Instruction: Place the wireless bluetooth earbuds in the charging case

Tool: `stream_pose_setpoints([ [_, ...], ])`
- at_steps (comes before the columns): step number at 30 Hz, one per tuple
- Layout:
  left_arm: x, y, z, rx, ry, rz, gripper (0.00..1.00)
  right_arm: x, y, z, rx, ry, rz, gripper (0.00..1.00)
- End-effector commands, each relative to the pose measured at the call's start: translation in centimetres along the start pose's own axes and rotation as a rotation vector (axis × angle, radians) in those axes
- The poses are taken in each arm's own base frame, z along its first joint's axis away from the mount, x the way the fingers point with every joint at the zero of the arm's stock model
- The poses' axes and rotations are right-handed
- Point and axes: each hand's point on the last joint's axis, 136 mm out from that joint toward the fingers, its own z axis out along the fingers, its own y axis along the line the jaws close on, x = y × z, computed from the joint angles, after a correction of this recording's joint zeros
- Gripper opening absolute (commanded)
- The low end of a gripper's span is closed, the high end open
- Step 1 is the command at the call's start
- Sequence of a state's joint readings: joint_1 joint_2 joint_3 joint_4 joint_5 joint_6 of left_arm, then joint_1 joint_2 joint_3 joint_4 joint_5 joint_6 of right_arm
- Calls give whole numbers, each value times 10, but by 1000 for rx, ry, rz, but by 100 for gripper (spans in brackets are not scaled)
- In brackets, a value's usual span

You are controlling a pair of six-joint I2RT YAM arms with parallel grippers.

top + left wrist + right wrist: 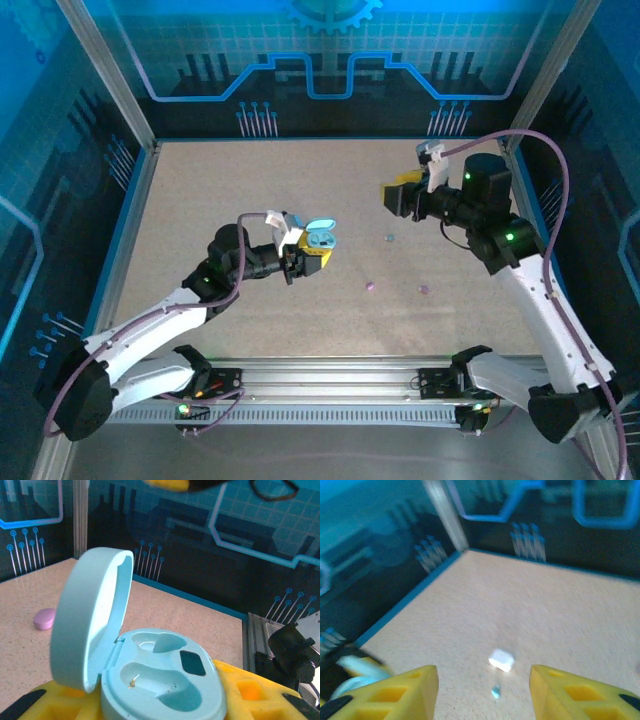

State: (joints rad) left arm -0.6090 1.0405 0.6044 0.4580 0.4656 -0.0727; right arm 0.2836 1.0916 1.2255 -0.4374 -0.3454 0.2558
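Centrally, left end effector [311, 251] grips teal case [320, 237] (walls [300, 110] distant).

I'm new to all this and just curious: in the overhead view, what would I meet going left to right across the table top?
The open teal case gripped in the left hand → purple earbud → teal earbud → second purple earbud.
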Motion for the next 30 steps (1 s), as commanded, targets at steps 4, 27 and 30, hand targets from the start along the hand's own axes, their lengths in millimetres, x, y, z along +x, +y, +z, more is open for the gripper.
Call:
stream_pose_setpoints([
  [4, -17, -5, -6, -3, -69, 33, 29, 117, -107, 33, 329, 347, 446, 48],
  [27, -20, -8, -7, 8, -72, 25, 30, 222, -187, 126, 462, 719, 629, 44],
  [30, -21, -9, -7, 9, -73, 26, 30, 227, -187, 130, 462, 733, 632, 44],
])
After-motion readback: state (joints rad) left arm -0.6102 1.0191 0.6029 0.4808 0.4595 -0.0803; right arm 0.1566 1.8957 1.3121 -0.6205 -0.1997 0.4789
